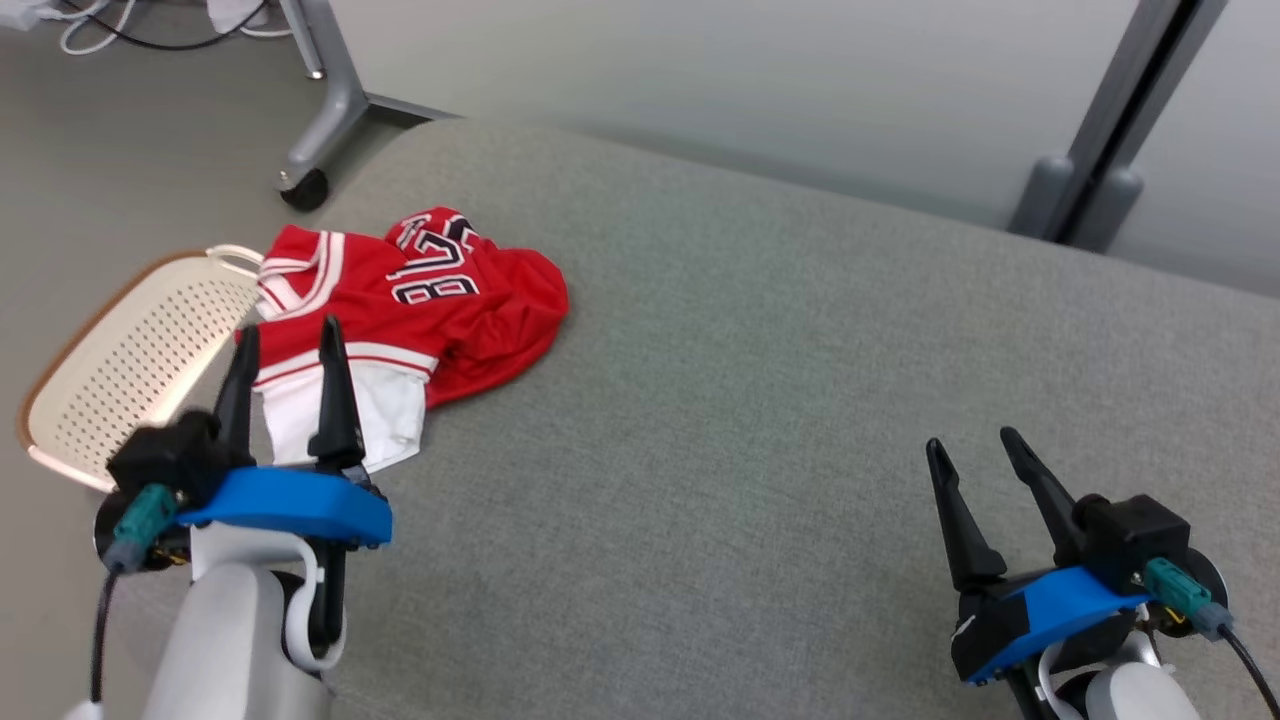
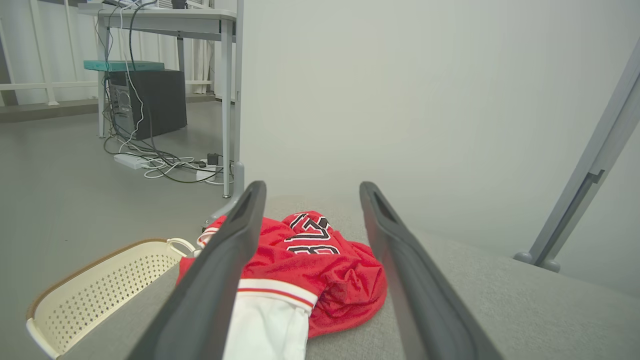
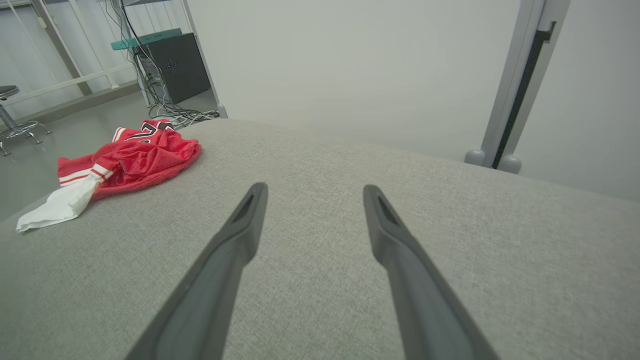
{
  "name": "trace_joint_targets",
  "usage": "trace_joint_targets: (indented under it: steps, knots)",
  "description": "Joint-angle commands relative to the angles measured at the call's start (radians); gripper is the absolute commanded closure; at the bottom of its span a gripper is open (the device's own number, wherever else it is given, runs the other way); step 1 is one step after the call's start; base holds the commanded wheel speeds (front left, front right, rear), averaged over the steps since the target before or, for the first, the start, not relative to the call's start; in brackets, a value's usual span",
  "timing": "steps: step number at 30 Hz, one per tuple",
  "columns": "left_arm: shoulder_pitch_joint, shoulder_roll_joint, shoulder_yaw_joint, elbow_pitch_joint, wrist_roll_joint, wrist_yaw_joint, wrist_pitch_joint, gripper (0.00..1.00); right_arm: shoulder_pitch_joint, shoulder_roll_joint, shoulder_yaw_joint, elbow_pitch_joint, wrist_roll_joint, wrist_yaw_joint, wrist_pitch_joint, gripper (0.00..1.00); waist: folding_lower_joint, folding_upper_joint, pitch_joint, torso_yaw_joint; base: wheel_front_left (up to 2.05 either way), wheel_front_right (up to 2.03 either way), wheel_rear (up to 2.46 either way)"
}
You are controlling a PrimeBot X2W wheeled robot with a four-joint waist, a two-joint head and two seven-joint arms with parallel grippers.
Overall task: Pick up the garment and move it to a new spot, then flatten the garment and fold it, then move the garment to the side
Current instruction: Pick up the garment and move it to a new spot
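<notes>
— What's at the far left?
— A cream perforated basket (image 1: 130,370). Just right of it is the left gripper (image 1: 289,330), fingers spread.
— And the garment (image 1: 420,300)?
— Upper left on the grey cushion (image 1: 750,400): crumpled red jersey, white stripes, black numbers, white lower part, its edge meeting the basket's rim. The right gripper (image 1: 971,441), lower right, is spread too.

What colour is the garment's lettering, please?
The lettering is black, outlined white; head view shows it best.
</notes>
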Motion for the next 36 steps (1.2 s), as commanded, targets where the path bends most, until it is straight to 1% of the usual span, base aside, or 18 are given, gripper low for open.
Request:
trace_joint_targets:
  steps: [1, 4, 6, 10, 15, 17, 22, 28, 30, 31, 33, 36]
  knots:
    - [-0.061, 0.006, 0.009, 0.023, -0.016, -0.007, 0.023, 0.0, -0.021, -0.013, 0.002, -0.011, -0.006, 0.0, 0.005, 0.0, -0.0001, -0.0001, 0.024, -0.006, 0.0, 0.0, 0.0]
    - [-0.175, 0.016, 0.035, 0.08, -0.075, -0.007, 0.088, 0.0, -0.04, -0.023, 0.012, -0.033, -0.012, 0.0, 0.021, 0.0, -0.0001, -0.0001, 0.078, -0.034, 0.0, 0.0, 0.0]
    - [-0.251, 0.042, 0.059, 0.115, -0.109, -0.006, 0.139, 0.0, -0.052, -0.032, 0.015, -0.046, -0.013, 0.0, 0.029, 0.0, -0.0001, -0.0001, 0.113, -0.054, 0.0, 0.0, 0.0]
    - [-0.386, 0.098, 0.121, 0.19, -0.177, 0.021, 0.281, 0.0, -0.078, -0.046, 0.029, -0.073, -0.018, 0.0, 0.044, 0.0, -0.0001, -0.0001, 0.184, -0.098, 0.0, 0.0, 0.0]
    - [-0.486, 0.181, 0.181, 0.259, -0.238, 0.07, 0.478, 0.0, -0.105, -0.059, 0.045, -0.1, -0.02, 0.0, 0.053, 0.0, -0.0001, -0.0001, 0.267, -0.154, 0.0, 0.0, 0.0]
    - [-0.506, 0.209, 0.19, 0.274, -0.248, 0.081, 0.536, 0.0, -0.112, -0.064, 0.047, -0.107, -0.021, 0.0, 0.054, 0.0, -0.0001, -0.0001, 0.294, -0.172, 0.0, 0.0, 0.0]
    - [-0.511, 0.245, 0.215, 0.293, -0.274, 0.125, 0.64, 0.0, -0.122, -0.074, 0.045, -0.128, -0.026, 0.0, 0.062, 0.0, -0.0001, -0.0001, 0.358, -0.209, 0.0, 0.0, 0.0]
    - [-0.47, 0.25, 0.222, 0.303, -0.293, 0.189, 0.777, 0.0, -0.114, -0.085, 0.031, -0.153, -0.028, 0.0, 0.062, 0.0, -0.0001, -0.0001, 0.389, -0.226, 0.0, 0.0, 0.0]
    - [-0.446, 0.249, 0.202, 0.309, -0.294, 0.206, 0.87, 0.0, -0.109, -0.086, 0.029, -0.158, -0.027, 0.0, 0.063, 0.0, -0.0001, -0.0001, 0.388, -0.226, 0.0, 0.0, 0.0]
    - [-0.435, 0.251, 0.193, 0.307, -0.295, 0.212, 0.918, 0.03, -0.107, -0.084, 0.029, -0.158, -0.028, 0.0, 0.065, 0.0, -0.0001, -0.0001, 0.387, -0.226, 0.0, 0.0, 0.0]
    - [-0.421, 0.257, 0.182, 0.282, -0.296, 0.22, 0.979, 1.0, -0.106, -0.079, 0.03, -0.158, -0.029, 0.0, 0.065, 0.0, -0.0001, -0.0001, 0.382, -0.225, 0.0, 0.0, 0.0]
    - [-0.396, 0.261, 0.175, 0.232, -0.292, 0.23, 1.008, 1.0, -0.109, -0.073, 0.038, -0.152, -0.023, 0.0, 0.063, 0.0, -0.0001, -0.0001, 0.369, -0.221, 0.0, 0.0, 0.0]
